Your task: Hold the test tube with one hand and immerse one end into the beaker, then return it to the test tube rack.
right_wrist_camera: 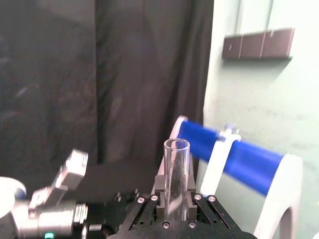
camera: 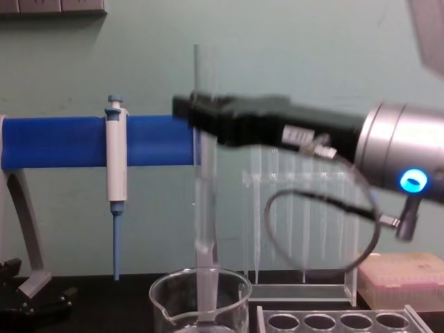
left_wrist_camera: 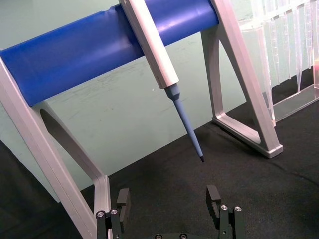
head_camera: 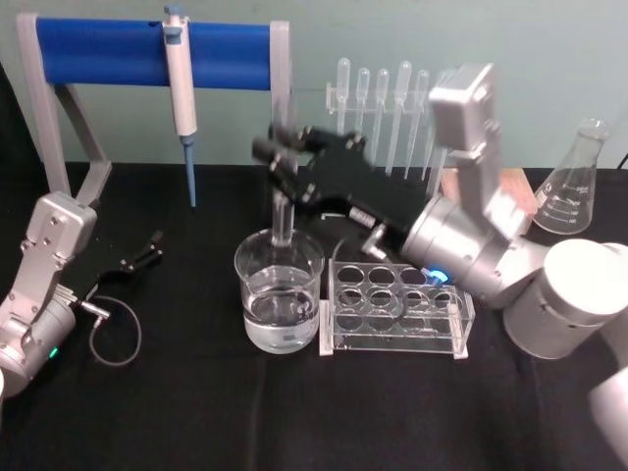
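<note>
My right gripper (head_camera: 283,157) is shut on the test tube (head_camera: 283,211) and holds it upright over the beaker (head_camera: 280,294), which has clear liquid in its lower part. In the chest view the test tube (camera: 206,201) runs down from the right gripper (camera: 198,119) to just above the rim of the beaker (camera: 170,298); its tip does not touch the liquid. The right wrist view has the test tube's (right_wrist_camera: 176,169) open rim standing up between the right gripper's (right_wrist_camera: 174,191) jaws. My left gripper (head_camera: 144,255) rests low at the left, and in its wrist view the left gripper (left_wrist_camera: 168,201) is open and holds nothing.
A white-and-blue pipettor (head_camera: 181,88) hangs on a blue-barred stand (head_camera: 108,54) at the back left. Plastic pipettes (head_camera: 392,108) hang behind my right arm. A clear tube rack (head_camera: 397,309) sits right of the beaker, and a conical flask (head_camera: 572,186) is far right.
</note>
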Controlling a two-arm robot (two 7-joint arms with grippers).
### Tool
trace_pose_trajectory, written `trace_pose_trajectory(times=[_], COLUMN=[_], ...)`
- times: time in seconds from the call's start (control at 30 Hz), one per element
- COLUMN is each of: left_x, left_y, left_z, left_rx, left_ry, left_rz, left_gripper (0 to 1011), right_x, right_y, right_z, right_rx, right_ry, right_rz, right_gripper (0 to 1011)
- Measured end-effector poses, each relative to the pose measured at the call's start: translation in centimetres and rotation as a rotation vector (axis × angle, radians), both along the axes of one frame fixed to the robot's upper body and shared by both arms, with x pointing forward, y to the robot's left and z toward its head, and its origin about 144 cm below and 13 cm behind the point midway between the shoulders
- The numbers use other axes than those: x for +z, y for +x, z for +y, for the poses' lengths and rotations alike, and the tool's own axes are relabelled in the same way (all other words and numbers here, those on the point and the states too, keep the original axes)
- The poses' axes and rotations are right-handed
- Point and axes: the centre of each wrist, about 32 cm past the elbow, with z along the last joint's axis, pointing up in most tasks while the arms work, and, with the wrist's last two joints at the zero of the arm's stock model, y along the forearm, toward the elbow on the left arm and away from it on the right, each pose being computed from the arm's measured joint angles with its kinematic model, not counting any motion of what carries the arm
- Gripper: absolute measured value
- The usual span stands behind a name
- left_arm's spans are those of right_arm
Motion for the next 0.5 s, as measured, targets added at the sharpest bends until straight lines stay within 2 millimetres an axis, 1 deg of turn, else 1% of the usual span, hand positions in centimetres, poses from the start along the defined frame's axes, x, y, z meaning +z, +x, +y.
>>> trace_pose_trajectory(times=[0.07,0.17,0.23,0.3,0.37,0.5], left_x=[0.0,0.0,0.0,0.0,0.0,0.0], left_y=[0.0,0.0,0.0,0.0,0.0,0.0], left_z=[0.0,0.0,0.0,0.0,0.0,0.0], left_rx=[0.000,0.000,0.000,0.000,0.000,0.000], left_ry=[0.000,0.000,0.000,0.000,0.000,0.000], left_rz=[0.000,0.000,0.000,0.000,0.000,0.000], left_gripper=[1000,1000,1000,1000,1000,1000], right_x=[1.0,1.8,2.3,2.2,2.0,0.6], right_y=[-0.5,-1.1,-1.9,-2.6,-3.1,-4.2], right_z=[-0.6,-1.4,-2.3,-3.5,-4.1,-5.8], right_rx=[-0.009,-0.023,-0.046,-0.076,-0.094,-0.139], right_ry=[0.019,0.032,0.034,0.029,0.023,-0.002], right_rz=[-0.021,-0.039,-0.050,-0.044,-0.034,0.017], right_gripper=[224,224,224,224,224,224])
